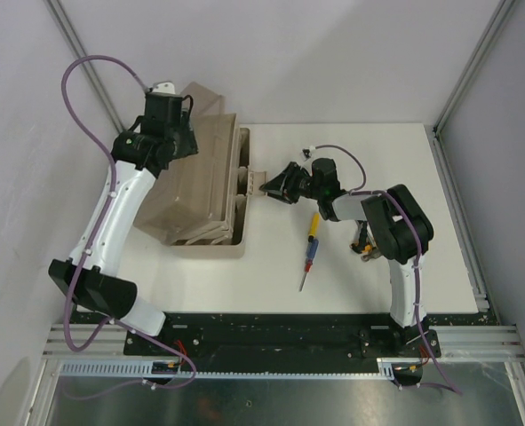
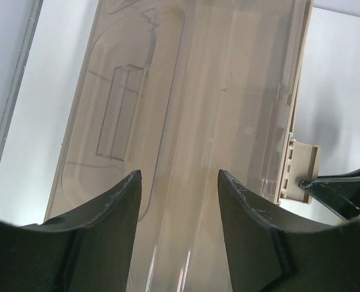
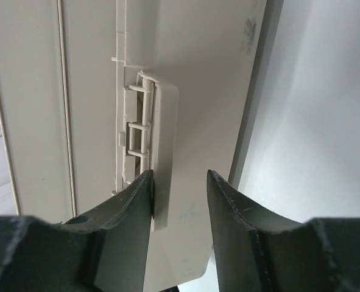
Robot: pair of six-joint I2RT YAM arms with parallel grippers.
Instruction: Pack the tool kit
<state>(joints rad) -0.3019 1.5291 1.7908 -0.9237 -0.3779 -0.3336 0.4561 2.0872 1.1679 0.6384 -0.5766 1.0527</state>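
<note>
Find the toolbox at 9 o'clock on the table, long side running 12 to 6, with the lid tilted up and not yet down flat. Spot the left gripper at 11 o'clock of the box, over the lid: claw apart, pointing along the translucent panel, clamped on nothing visible. Spot the right gripper at 3 o'clock of the box, at the latch: claw apart around the tab, one pad touching its edge, the other standing clear. Note the screwdriver out on the table at 6 o'clock of the right gripper, well apart from the box, a sign of unfinished packing. Cannot identify the small item half hidden under the right arm at 4 o'clock.

Judging by looks, expect stiff, light, thin-walled plastic, smooth and likely slippery under hard pads. Treat the lid as loose on its hinge and the latch as the weak part, hanging on slim pins. Take the latch by its flat tab, squarely across both faces, not by the pins. Press the lid through its flat panel or take its rim. Take the screwdriver at mid-handle, across the width, to stop rolling. Expect the box to skid under a one-sided push; brace with the other arm.
</note>
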